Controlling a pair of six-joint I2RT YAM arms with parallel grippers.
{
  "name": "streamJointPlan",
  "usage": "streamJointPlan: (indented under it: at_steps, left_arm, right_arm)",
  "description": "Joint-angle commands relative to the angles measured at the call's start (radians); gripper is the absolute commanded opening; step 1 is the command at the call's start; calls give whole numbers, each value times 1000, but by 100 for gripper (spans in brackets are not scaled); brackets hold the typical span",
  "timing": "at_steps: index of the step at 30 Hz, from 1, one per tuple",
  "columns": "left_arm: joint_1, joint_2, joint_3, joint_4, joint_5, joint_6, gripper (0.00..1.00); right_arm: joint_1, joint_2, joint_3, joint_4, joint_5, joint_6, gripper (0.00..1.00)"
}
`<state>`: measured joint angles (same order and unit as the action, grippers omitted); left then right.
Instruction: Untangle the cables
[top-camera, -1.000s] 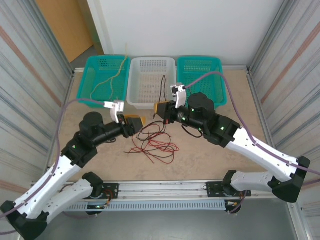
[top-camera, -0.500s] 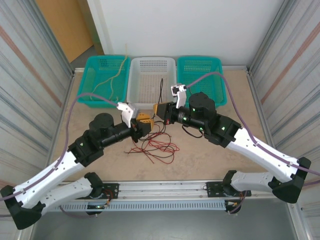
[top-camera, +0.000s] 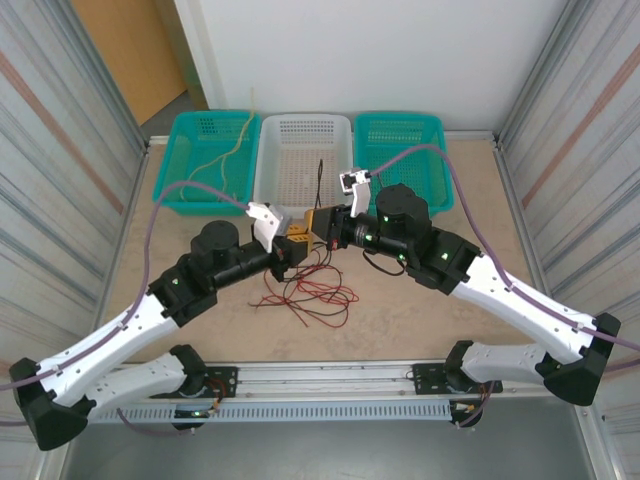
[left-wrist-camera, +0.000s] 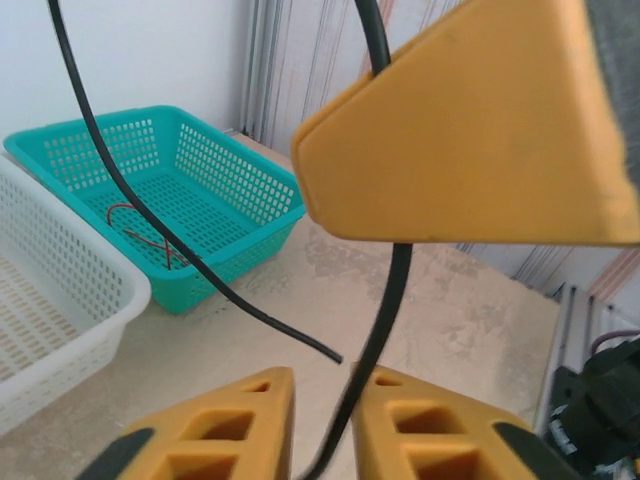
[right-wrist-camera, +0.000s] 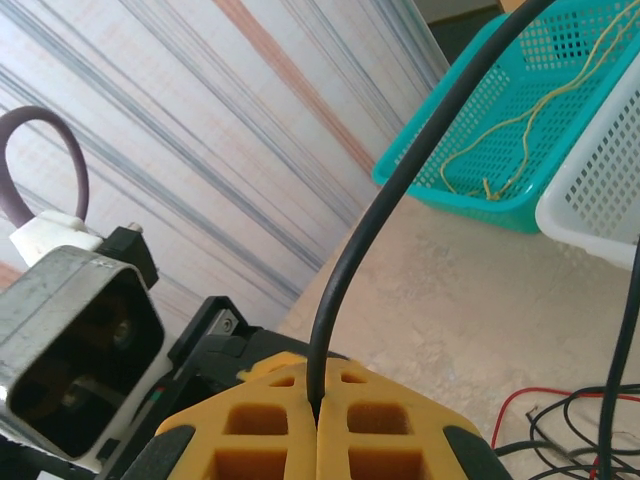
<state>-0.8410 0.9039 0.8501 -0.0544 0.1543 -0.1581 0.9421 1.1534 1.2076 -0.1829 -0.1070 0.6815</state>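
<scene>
Black cable runs steeply up from right fingers (pinched tight).

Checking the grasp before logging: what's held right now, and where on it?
The right hand pinches a black cable partway along; the left hand is open around it, not gripping.

White mesh basket at the far edge of the beige table, with one teal basket just left of it and another teal basket just right. Behind the white basket is a white wall, with a brown door panel further left. Corrugated metal walls flank the row, and an aluminium rail runs along the table's opposite, near edge.
</scene>
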Motion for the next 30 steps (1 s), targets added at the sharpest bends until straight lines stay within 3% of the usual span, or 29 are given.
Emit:
streamJointPlan:
  at_steps: [1,6,8,13,20,21,24,27,30]
  left_arm:
    - [-4,1,24,32,-15,22,31]
    - [-4,3,13,61,-11,37,32]
    - [-4,6,12,82,-8,42,26]
    - [-4,23,11,115,-2,57,0]
    - [-4,32,12,128,-4,83,0]
    - [-4,33,9,134,-15,83,0]
    - [-4,51,37,107,-83,76,0]
    - [13,95,100,60,-127,61,0]
    - [85,176,210,-3,-100,20,0]
  right_arm:
    - [1,10,14,26,-19,26,0]
    - [1,21,26,26,-29,36,0]
    - [1,27,32,26,-36,41,0]
    - [1,30,29,25,-20,57,0]
    - [-6,19,27,-4,16,52,0]
    - [-10,18,28,-8,19,50,4]
    - [-14,-7,32,-66,94,27,45]
    - [-32,-67,13,-143,195,9,64]
    - [-75,-146,-36,-220,239,11,68]
